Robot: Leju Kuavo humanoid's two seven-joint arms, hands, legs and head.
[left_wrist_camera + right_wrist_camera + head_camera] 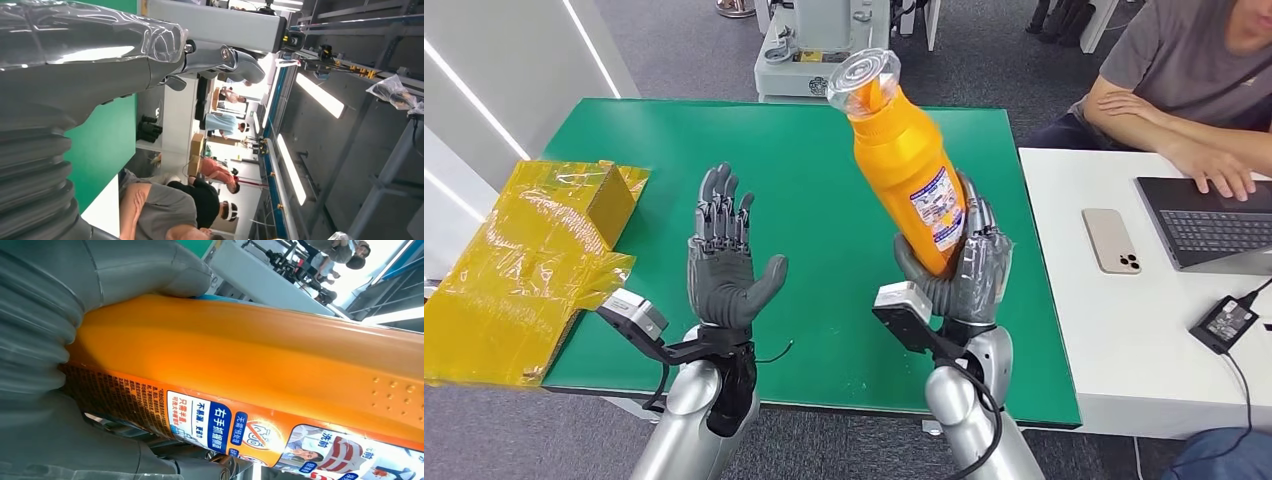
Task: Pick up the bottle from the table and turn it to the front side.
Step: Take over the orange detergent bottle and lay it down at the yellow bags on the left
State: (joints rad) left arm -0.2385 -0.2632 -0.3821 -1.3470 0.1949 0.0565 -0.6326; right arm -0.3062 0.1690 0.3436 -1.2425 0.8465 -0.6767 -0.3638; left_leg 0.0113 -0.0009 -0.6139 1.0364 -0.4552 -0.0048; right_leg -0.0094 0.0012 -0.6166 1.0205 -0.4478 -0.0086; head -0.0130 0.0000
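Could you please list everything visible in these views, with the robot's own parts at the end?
bottle: one, orange with a clear cap and a printed label, lifted above the green table, tilted, in the right hand.
green table: one, green, directly ahead of the robot.
yellow wrapped box: one, yellow film, at the green table's left edge.
white table: one, white, to the right of the green one.
phone: one, beige, on the white table.
laptop: one, dark, on the white table, under a person's hand.
power adapter: one, black, near the white table's right edge.
people: several, one in a grey shirt seated behind the white table.
left hand: grey, fingers spread, holding nothing.
right hand: grey, gripping the bottle's lower part.
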